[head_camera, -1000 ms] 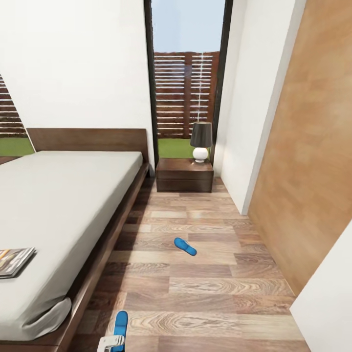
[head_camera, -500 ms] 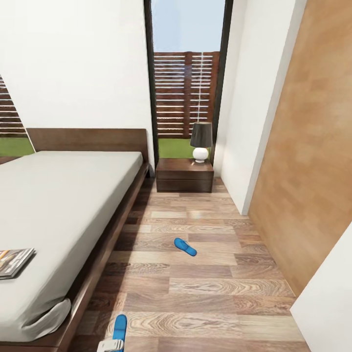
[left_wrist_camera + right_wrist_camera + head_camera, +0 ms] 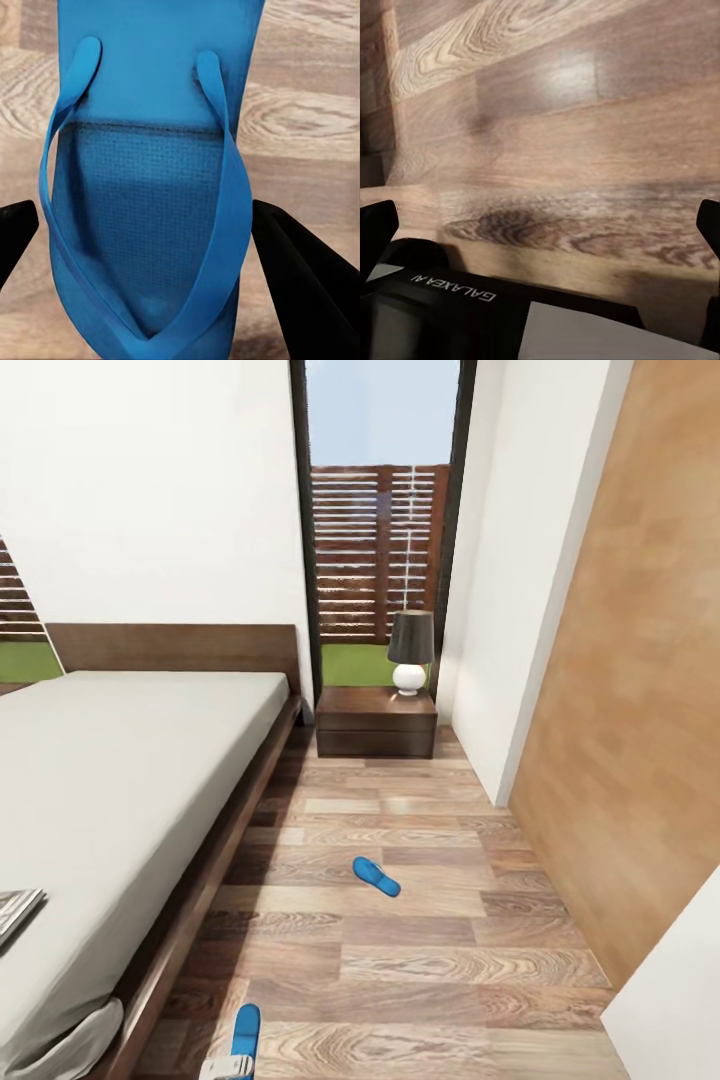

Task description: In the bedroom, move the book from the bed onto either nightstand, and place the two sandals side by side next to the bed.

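Two sandals, one (image 3: 376, 876) lying mid-floor, other (image 3: 150, 195) between left gripper's (image 3: 150, 247) spread fingers, grip unclear

My left gripper (image 3: 161, 247) sits spread wide, a black finger (image 3: 304, 266) on each side of a blue sandal (image 3: 150, 180), straps up, over the wood-plank floor (image 3: 307, 112).
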{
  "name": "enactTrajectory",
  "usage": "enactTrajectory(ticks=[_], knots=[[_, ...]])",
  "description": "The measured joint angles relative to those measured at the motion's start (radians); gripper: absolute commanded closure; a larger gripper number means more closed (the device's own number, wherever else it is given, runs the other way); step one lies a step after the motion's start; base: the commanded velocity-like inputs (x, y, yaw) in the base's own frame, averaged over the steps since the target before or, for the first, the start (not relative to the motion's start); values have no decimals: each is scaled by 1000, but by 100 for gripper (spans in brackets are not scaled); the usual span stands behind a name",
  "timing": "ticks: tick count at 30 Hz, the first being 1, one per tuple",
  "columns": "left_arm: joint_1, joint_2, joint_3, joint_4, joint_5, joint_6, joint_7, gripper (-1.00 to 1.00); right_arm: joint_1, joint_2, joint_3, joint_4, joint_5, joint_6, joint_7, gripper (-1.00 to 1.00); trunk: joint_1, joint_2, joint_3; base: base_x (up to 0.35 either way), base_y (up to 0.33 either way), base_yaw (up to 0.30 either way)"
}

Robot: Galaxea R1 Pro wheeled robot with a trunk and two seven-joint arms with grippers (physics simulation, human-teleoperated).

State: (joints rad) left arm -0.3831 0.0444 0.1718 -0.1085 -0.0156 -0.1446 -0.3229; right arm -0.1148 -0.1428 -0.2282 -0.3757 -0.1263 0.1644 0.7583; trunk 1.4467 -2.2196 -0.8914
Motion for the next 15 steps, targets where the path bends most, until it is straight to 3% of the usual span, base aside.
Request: enactTrajectory(ticks=[9,10,11,15], knots=[[0,0,0,0,1,0,0,100,0,0,0,0,0,0,51,-100,0,0,0,233,-47,0],[0,0,0,0,1,0,0,100,0,0,-1,0,-5,0,362,-100,0,0,0,300,-72,0],[0,0,0,0,0,0,0,100,0,0,-1,0,-5,0,424,-100,0,0,0,302,-72,0],[0,0,0,0,1,0,0,100,0,0,-1,0,-5,0,427,-100,0,0,0,305,-71,0]])
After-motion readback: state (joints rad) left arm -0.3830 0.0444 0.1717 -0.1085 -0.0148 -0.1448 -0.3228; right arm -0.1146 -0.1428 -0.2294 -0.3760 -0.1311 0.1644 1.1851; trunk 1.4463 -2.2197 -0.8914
